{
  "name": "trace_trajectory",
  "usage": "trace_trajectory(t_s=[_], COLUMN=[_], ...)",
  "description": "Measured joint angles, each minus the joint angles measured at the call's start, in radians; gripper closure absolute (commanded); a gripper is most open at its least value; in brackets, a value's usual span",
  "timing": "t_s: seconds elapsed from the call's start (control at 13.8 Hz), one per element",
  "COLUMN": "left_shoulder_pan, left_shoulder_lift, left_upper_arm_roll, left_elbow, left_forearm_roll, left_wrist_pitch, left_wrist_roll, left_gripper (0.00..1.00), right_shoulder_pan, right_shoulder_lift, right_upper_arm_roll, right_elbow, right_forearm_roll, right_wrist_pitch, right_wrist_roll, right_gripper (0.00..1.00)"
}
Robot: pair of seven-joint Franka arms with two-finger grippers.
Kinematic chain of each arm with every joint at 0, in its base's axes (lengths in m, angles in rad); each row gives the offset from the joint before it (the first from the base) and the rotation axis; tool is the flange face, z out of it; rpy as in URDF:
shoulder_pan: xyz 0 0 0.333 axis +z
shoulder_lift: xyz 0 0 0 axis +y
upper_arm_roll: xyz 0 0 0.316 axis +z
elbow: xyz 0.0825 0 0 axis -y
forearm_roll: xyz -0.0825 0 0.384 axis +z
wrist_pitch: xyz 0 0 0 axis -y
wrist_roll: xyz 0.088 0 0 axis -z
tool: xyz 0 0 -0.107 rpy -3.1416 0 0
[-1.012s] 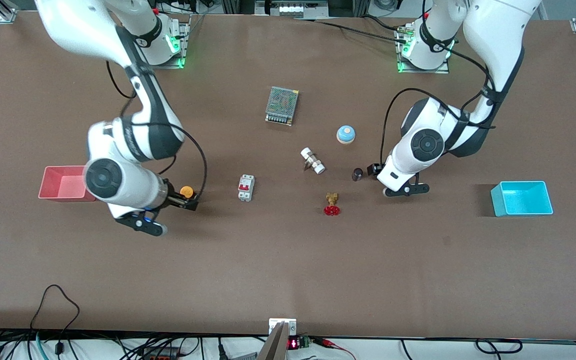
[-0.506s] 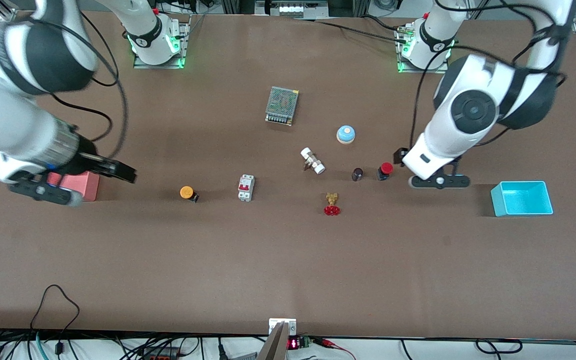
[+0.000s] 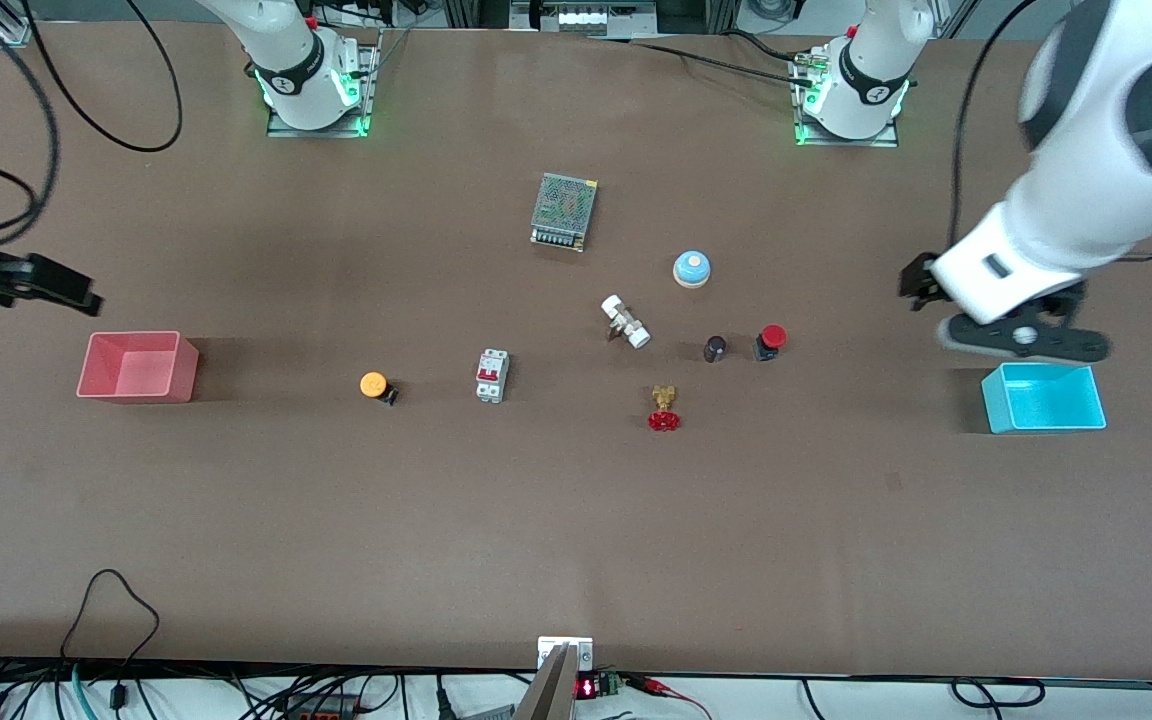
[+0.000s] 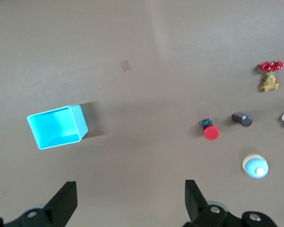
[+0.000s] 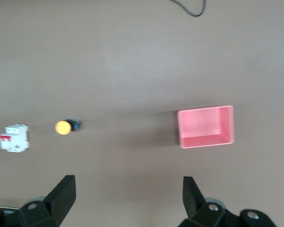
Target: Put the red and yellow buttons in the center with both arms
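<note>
The red button lies on the brown tabletop beside a dark cylinder; it also shows in the left wrist view. The yellow button lies on the table between the pink bin and the breaker, and shows in the right wrist view. My left gripper is open and empty, raised over the table by the blue bin, well away from the red button. My right gripper is open and empty, raised over the table by the pink bin, well away from the yellow button.
Pink bin at the right arm's end, blue bin at the left arm's end. Mid-table: power supply, blue-domed bell, white fitting, red-handwheel valve, white breaker.
Both arms have let go of the buttons, risen and swung outward toward the table's ends. The red and yellow buttons stay where they were set down.
</note>
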Motion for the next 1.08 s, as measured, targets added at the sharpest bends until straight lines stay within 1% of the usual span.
trace_trajectory(t_s=[0.07, 0.14, 0.22, 0.29, 0.36, 0.43, 0.51, 0.58, 0.65, 0.72, 0.87, 1.08], left_shoulder_pan=[0.023, 0.035, 0.031, 0.016, -0.007, -0.037, -0.076, -0.106, -0.118, -0.118, -0.119, -0.133], left_shoulder_lift=[0.0, -0.001, -0.006, -0.018, -0.045, -0.085, -0.138, -0.192, -0.241, -0.276, -0.307, -0.309], left_upper_arm_roll=[0.002, 0.011, 0.033, 0.063, 0.096, 0.139, 0.2, 0.253, 0.286, 0.3, 0.308, 0.306], left_elbow=[0.02, 0.029, 0.029, 0.021, -0.009, -0.061, -0.13, -0.203, -0.27, -0.316, -0.362, -0.373], left_forearm_roll=[-0.031, -0.048, -0.052, -0.053, -0.054, -0.063, -0.092, -0.121, -0.14, -0.15, -0.154, -0.154], left_wrist_pitch=[-0.015, -0.014, -0.007, 0.008, 0.03, 0.064, 0.114, 0.168, 0.217, 0.247, 0.27, 0.264], left_wrist_roll=[0.03, 0.057, 0.092, 0.121, 0.129, 0.129, 0.127, 0.123, 0.12, 0.119, 0.119, 0.118], left_gripper=[0.0, 0.0, 0.0, 0.0, 0.0, 0.0, 0.0, 0.0, 0.0, 0.0, 0.0, 0.0], right_shoulder_pan=[-0.042, -0.092, -0.128, -0.144, -0.146, -0.146, -0.145, -0.141, -0.127, -0.099, -0.062, -0.062], right_shoulder_lift=[-0.003, -0.006, -0.011, -0.023, -0.04, -0.06, -0.083, -0.104, -0.121, -0.134, -0.148, -0.156], right_upper_arm_roll=[0.013, 0.05, 0.084, 0.105, 0.114, 0.121, 0.125, 0.125, 0.115, 0.089, 0.051, 0.034], right_elbow=[-0.001, -0.001, -0.003, -0.01, -0.029, -0.056, -0.093, -0.128, -0.158, -0.178, -0.197, -0.2], right_forearm_roll=[0.0, 0.0, 0.0, 0.0, -0.001, -0.002, -0.002, -0.003, -0.005, -0.006, -0.01, -0.01], right_wrist_pitch=[0.0, 0.0, -0.001, -0.002, -0.003, 0.0, 0.01, 0.027, 0.041, 0.05, 0.053, 0.053], right_wrist_roll=[-0.035, -0.049, -0.05, -0.05, -0.05, -0.05, -0.05, -0.05, -0.05, -0.05, -0.05, -0.05], right_gripper=[0.0, 0.0, 0.0, 0.0, 0.0, 0.0, 0.0, 0.0, 0.0, 0.0, 0.0, 0.0])
